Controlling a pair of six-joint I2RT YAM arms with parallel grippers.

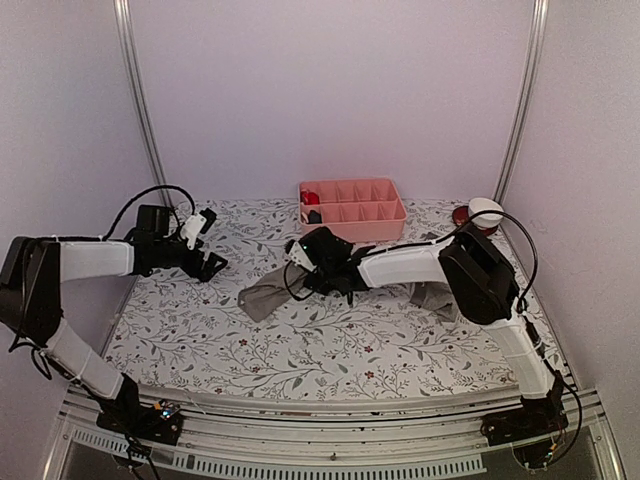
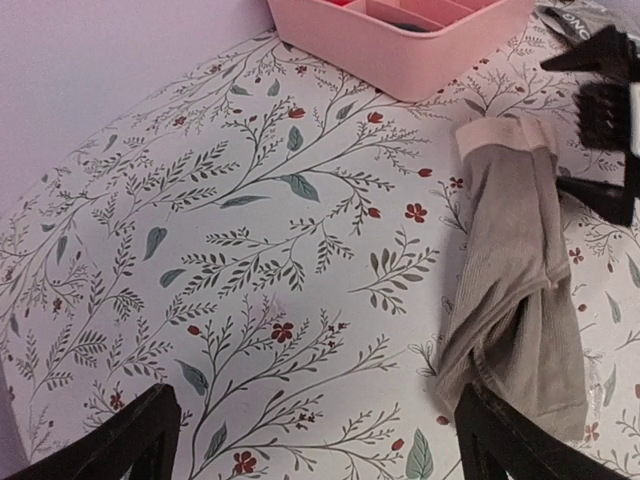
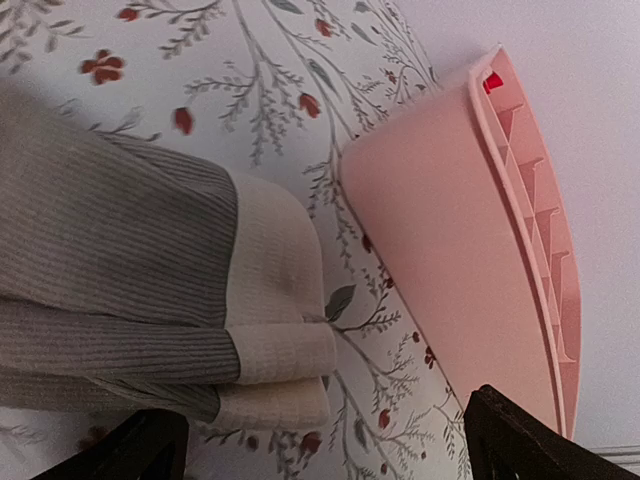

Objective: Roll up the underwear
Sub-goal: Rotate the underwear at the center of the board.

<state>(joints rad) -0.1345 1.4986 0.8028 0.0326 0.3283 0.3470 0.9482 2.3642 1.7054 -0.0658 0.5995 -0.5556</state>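
The grey briefs (image 1: pixel 265 293) lie folded into a long strip in the middle of the table, pale waistband (image 3: pixel 275 300) towards the pink tray. My right gripper (image 1: pixel 305 268) hovers open over that waistband end, and nothing is between its fingers (image 3: pixel 330 450). In the left wrist view the briefs (image 2: pixel 510 300) sit at the right, with the right gripper's black fingers (image 2: pixel 605 110) beside the waistband. My left gripper (image 1: pixel 212 243) is open over bare tablecloth to the left of the briefs (image 2: pixel 320 450). The grey boxer-briefs (image 1: pixel 432 297) lie partly under the right forearm, and their dark lettered waistband (image 2: pixel 575 20) shows.
A pink divided tray (image 1: pixel 352 210) stands at the back centre, close behind the briefs (image 3: pixel 440 260), with a red item in one compartment. A red and white round object (image 1: pixel 480 212) sits at the back right. Walls enclose the floral tablecloth (image 1: pixel 300 350).
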